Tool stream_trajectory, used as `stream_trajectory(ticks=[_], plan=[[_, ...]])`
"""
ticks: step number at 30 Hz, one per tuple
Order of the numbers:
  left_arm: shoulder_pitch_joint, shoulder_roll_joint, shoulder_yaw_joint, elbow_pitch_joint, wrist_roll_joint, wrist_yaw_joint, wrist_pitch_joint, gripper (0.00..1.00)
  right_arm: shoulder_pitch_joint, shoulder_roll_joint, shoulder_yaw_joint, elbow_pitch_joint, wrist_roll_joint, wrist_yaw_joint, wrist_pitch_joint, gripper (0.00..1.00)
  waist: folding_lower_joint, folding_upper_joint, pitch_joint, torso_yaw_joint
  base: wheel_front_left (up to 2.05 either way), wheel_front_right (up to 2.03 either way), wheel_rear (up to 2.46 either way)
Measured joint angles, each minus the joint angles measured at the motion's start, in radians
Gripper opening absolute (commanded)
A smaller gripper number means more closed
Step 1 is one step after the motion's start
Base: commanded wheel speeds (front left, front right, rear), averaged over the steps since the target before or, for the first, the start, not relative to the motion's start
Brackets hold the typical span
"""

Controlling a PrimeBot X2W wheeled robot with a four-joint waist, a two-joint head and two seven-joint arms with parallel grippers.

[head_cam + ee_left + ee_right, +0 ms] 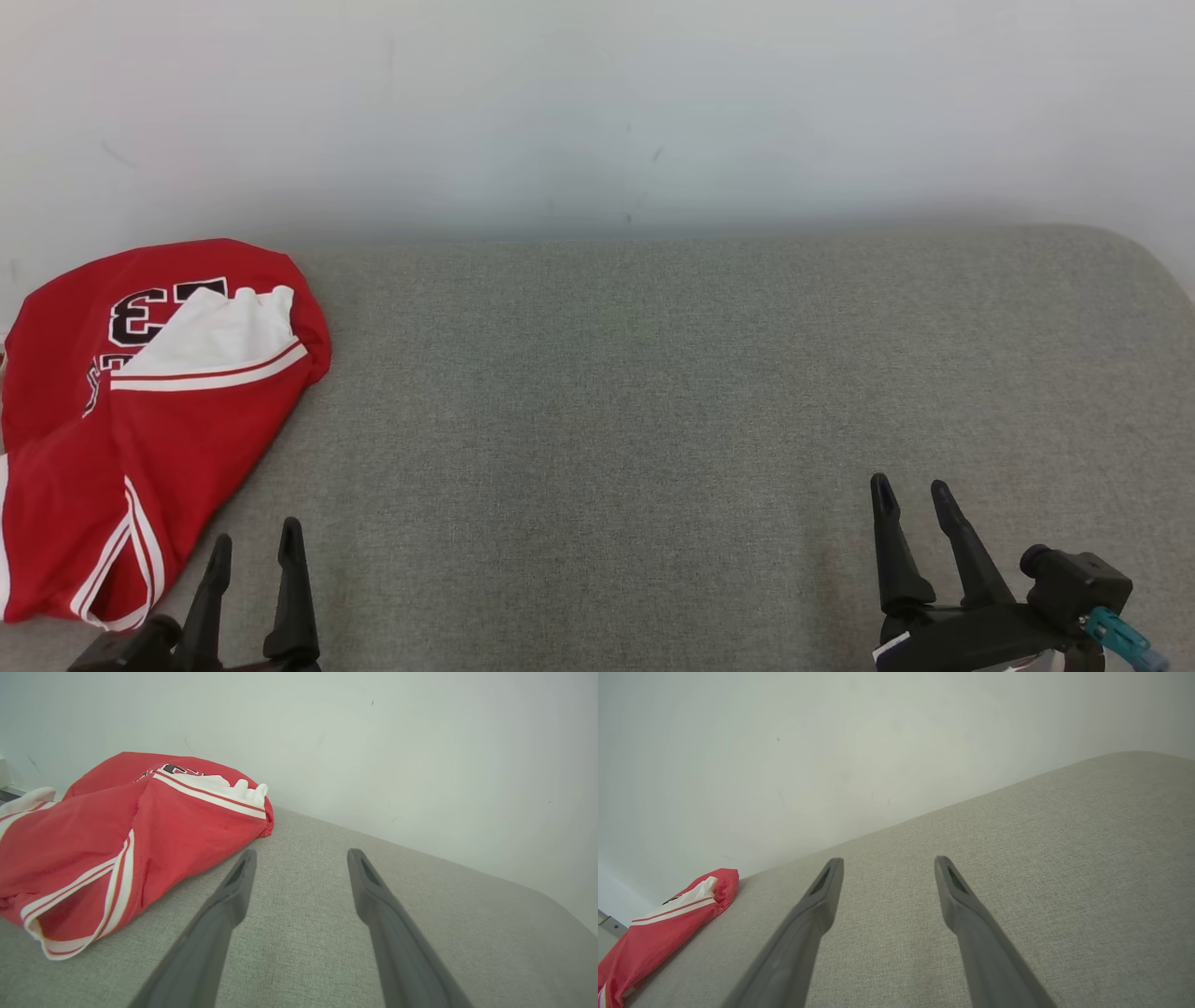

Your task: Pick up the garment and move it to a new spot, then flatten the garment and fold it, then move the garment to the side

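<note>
The garment (140,420) is a red jersey with white stripes and black numerals, lying crumpled at the left end of the grey cushion. It also shows as the garment (107,844) at the left of the left wrist view and as the garment (668,924) far off at the lower left of the right wrist view. My left gripper (255,537) stands open just to the right of the garment's near edge, not touching it. My right gripper (909,487) stands open far to the right over bare cushion. Both hold nothing.
The grey fabric cushion (635,401) spans the view and rounds off at its right end. A plain white wall (597,103) rises right behind it. The garment's left part runs out of the head view's left edge.
</note>
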Motion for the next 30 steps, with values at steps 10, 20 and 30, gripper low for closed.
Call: stream_trajectory(ticks=[10,20,30], plan=[[0.002,0.006,-0.004,-0.016,0.088,0.001,-0.022,1.0,0.0,-0.001,0.019,0.001,-0.082,0.0,-0.019,1.0,0.0,0.0,0.002,0.002,0.0,0.0,0.0],[0.011,0.013,-0.004,-0.029,0.167,0.0,-0.044,1.0,0.002,-0.002,0.031,-0.002,-0.168,0.0,-0.044,1.0,0.0,0.0,0.003,0.004,0.0,0.0,0.0],[0.021,0.014,0.001,-0.042,0.227,-0.016,-0.065,1.0,0.006,-0.003,0.041,-0.002,-0.239,0.0,-0.063,1.0,0.0,0.0,-0.002,0.007,0.0,0.0,0.0]])
